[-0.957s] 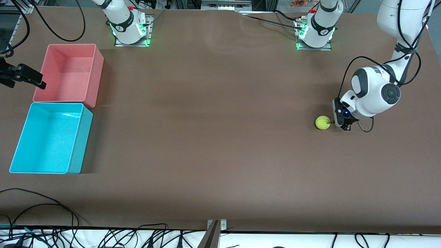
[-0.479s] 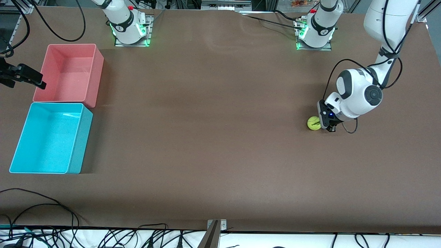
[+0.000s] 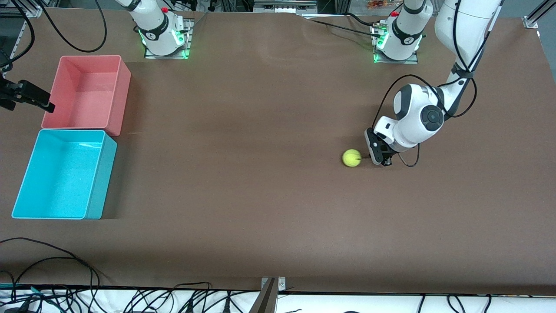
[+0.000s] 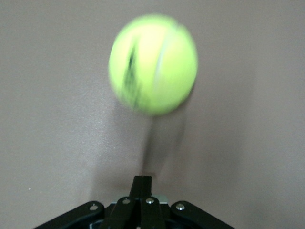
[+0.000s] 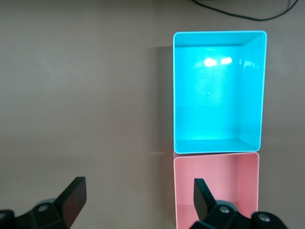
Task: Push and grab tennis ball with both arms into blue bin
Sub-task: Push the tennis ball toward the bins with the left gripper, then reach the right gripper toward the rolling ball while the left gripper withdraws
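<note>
Left tool (image 3: 384, 161), clenched, sits just beside tennis ball (image 3: 351, 158); right tool (image 5: 138, 200) released.

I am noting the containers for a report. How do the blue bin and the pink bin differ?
The blue bin is cyan; the pink bin is salmon. The blue bin lies nearer to the front camera; the pink bin lies farther from it, closer to the right arm's base. They share the same rectangular shape and similar size, stand side by side, and both look empty.
</note>
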Robot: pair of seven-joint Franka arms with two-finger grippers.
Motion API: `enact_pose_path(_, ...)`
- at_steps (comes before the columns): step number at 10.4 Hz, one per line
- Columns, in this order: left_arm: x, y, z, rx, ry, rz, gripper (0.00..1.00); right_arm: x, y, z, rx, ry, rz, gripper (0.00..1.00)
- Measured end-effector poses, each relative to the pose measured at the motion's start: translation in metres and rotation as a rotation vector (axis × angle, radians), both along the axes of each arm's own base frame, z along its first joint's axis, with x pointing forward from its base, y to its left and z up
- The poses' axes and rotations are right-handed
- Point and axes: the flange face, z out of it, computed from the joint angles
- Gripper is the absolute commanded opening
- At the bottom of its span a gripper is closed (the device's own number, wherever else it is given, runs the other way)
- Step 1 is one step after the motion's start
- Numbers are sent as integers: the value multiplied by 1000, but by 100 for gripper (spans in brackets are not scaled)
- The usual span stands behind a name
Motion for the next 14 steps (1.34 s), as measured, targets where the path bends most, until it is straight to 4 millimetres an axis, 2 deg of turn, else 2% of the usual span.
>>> enact_pose_path(2,2,8,0,3,0,14,0,0,1,7,-1,-15,2,100)
enact_pose_path(7,2,9,-2,4,3,17,0,1,5,4,18,-5,16,100)
enact_pose_path(8,2,10,-2,4,4,18,5,1,6,0,19,14,48,100)
enact_pose_path(9,2,12,-3,5,4,21,36,1,7,-6,21,33,74,100)
enact_pose_path(10,3,15,-3,7,3,26,64,2,9,-13,24,55,88,100)
enact_pose_path(11,4,19,-3,9,3,33,64,3,11,-23,26,75,100,100)
enact_pose_path(12,4,22,-3,12,2,39,72,4,17,-34,29,91,114,100)
enact_pose_path(13,5,26,-3,14,1,45,91,6,23,-47,29,94,126,100)
enact_pose_path(14,6,27,-2,15,0,47,94,8,27,-65,29,85,133,100)
